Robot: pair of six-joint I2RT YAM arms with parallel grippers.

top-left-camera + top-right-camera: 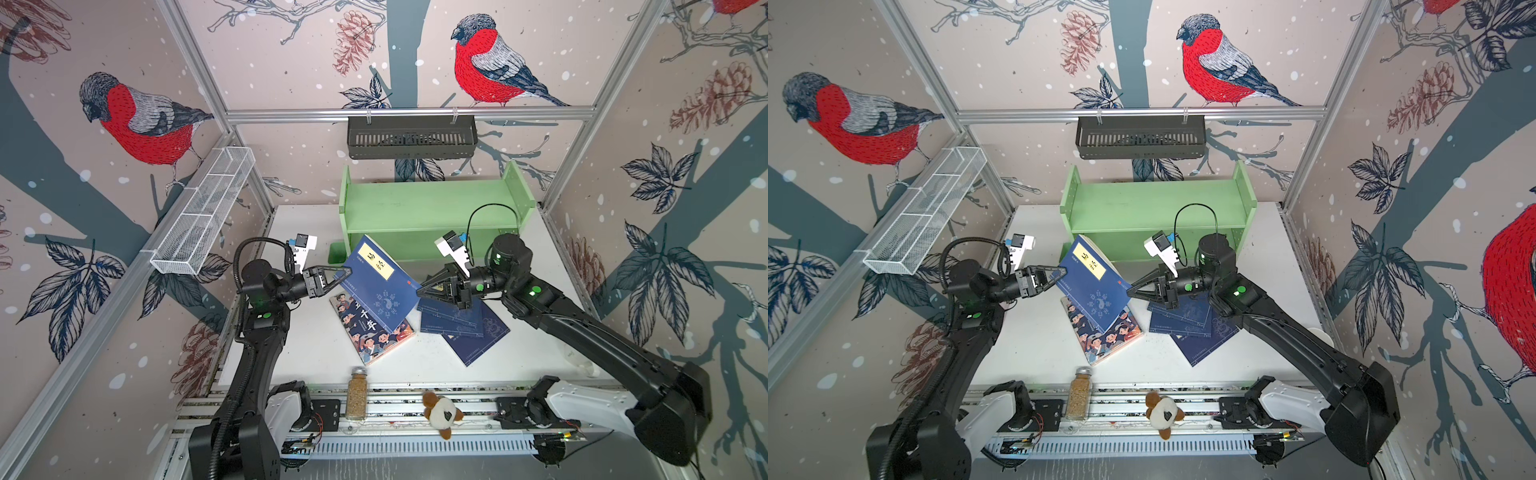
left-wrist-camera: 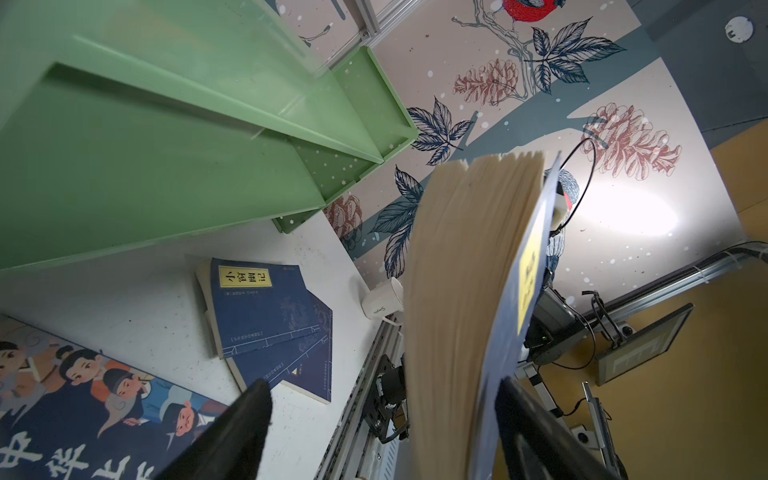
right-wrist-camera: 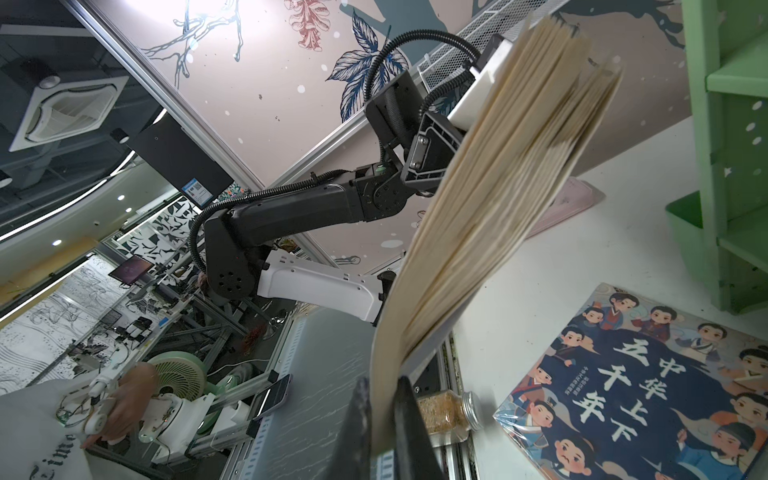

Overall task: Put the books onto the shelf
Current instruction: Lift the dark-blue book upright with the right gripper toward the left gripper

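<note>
A thin navy-blue, yellow-labelled book (image 1: pixel 380 291) hangs tilted over the white surface (image 1: pixel 299 349), long axis pointing label-first at the light green shelf (image 1: pixel 432 208), clamped by the right end effector (image 1: pixel 423 288); the left end effector (image 1: pixel 347 274) straddles its edge, unclenched.

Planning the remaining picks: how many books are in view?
4 for sure: a raised navy book in the right gripper, a cartoon-cover book flat on the table beneath it, a labelled navy book overlapping a lower navy book under the right arm. That pile may hide more.
</note>
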